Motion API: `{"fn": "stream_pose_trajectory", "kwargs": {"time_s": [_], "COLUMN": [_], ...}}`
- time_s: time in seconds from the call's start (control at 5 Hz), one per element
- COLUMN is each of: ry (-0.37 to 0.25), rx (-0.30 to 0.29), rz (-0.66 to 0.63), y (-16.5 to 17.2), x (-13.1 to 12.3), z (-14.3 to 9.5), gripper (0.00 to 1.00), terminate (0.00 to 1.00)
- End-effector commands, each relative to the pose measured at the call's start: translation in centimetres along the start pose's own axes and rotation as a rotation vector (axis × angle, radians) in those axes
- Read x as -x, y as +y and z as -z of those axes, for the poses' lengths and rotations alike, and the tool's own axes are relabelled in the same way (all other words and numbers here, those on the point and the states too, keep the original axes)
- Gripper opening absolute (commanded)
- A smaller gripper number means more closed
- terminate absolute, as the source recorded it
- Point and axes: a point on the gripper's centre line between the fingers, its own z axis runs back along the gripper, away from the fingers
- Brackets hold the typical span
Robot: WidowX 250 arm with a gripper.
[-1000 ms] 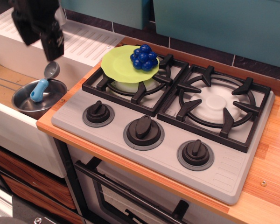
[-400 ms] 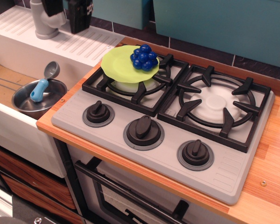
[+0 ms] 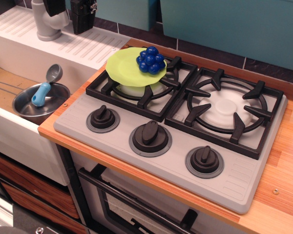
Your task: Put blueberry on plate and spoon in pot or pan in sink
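The dark-blue blueberry cluster (image 3: 151,60) sits on the yellow-green plate (image 3: 127,68), which rests on the left stove burner. The spoon (image 3: 45,87), with its light-blue handle and grey bowl, lies in the steel pot (image 3: 27,107), its bowl sticking out over the far rim. The pot stands in the sink (image 3: 5,83) against its right wall. My black gripper (image 3: 71,13) is high at the top left edge, over the drainboard, far from all of these. Its two fingers hang apart with nothing between them.
The grey tap (image 3: 48,22) stands on the ribbed white drainboard (image 3: 83,46) beside my gripper. The grey stove (image 3: 185,122) has two black grates and three knobs (image 3: 150,134). A wooden counter (image 3: 288,195) runs along the right. Teal cabinets are behind.
My gripper rose from over the spoon and pot and moved right and back to the top edge, uncovering the tap. Over the last half second it has barely moved. The objects stayed put.
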Motion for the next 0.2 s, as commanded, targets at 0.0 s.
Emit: {"fn": "stream_pose_trajectory", "kwargs": {"time_s": [0.0], "ry": [-0.037], "rx": [-0.026], "rz": [-0.004], "y": [0.29], "x": [-0.89], "z": [-1.11], "gripper": [1.0], "terminate": [1.0]}}
